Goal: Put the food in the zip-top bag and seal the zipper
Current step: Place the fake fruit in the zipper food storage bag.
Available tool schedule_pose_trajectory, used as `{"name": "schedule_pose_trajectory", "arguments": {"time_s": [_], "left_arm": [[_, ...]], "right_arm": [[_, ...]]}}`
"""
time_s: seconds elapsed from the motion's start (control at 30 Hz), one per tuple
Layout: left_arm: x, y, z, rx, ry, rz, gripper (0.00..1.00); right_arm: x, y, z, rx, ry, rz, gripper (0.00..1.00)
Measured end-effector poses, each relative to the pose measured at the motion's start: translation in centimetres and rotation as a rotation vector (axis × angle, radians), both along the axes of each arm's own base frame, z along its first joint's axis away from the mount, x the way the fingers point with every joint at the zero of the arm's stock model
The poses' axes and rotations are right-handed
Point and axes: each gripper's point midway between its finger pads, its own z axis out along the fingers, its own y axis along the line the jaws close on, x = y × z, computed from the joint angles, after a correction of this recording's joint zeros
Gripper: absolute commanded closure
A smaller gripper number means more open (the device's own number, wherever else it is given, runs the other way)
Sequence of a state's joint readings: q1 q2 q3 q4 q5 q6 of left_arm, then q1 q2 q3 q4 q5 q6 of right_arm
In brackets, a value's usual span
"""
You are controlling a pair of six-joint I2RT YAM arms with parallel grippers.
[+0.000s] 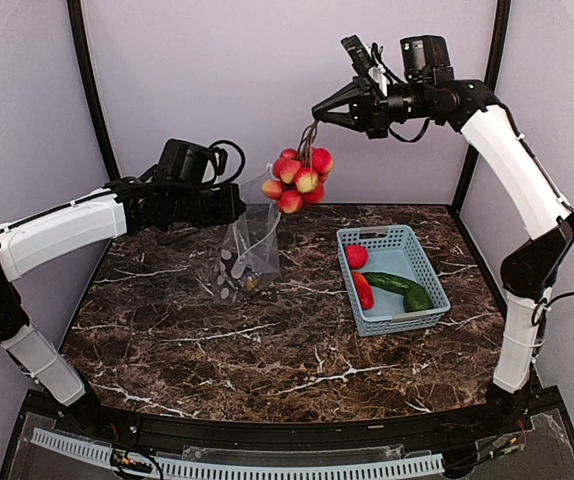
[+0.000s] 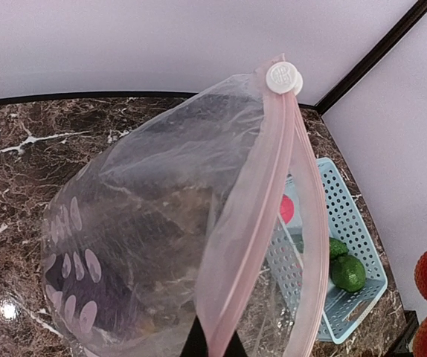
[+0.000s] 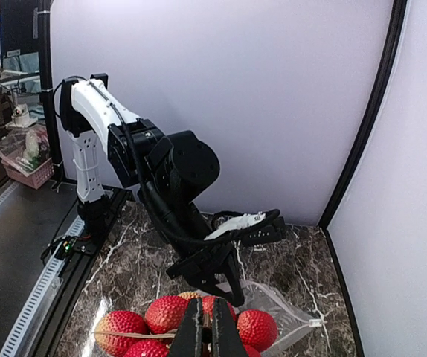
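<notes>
Fingers of right gripper (image 1: 316, 112) clenched on berry cluster (image 1: 300, 178), hanging at 1 o'clock of zip-top bag (image 1: 247, 255); left gripper (image 1: 239, 205) pinching zipper (image 2: 269, 193), mouth agape | tomato (image 1: 356, 256), cucumber (image 1: 395, 283) in basket (image 1: 392, 236) at bag's 3 o'clock

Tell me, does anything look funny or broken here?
Nothing looks broken or spilled. The berries dangle in the air from the right hand, close to the open bag that the left hand holds up. That fits the job.
</notes>
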State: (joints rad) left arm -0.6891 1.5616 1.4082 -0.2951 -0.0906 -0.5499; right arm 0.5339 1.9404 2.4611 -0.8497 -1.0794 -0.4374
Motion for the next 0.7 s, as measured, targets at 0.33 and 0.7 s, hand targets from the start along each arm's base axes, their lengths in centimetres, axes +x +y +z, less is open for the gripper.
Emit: {"name": "schedule_pose_trajectory", "arguments": {"time_s": [0.33, 0.7], "left_arm": [[-0.1, -1.1, 1.3, -0.067, -0.004, -0.033, 0.99], [-0.7, -1.9, 2.9, -0.145, -0.010, -0.067, 0.99]], "right_arm": [[2.3, 2.2, -0.2, 0.079, 0.112, 0.073, 1.00], [3.3, 3.3, -1.9, 0.085, 0.187, 0.113, 1.00]]}}
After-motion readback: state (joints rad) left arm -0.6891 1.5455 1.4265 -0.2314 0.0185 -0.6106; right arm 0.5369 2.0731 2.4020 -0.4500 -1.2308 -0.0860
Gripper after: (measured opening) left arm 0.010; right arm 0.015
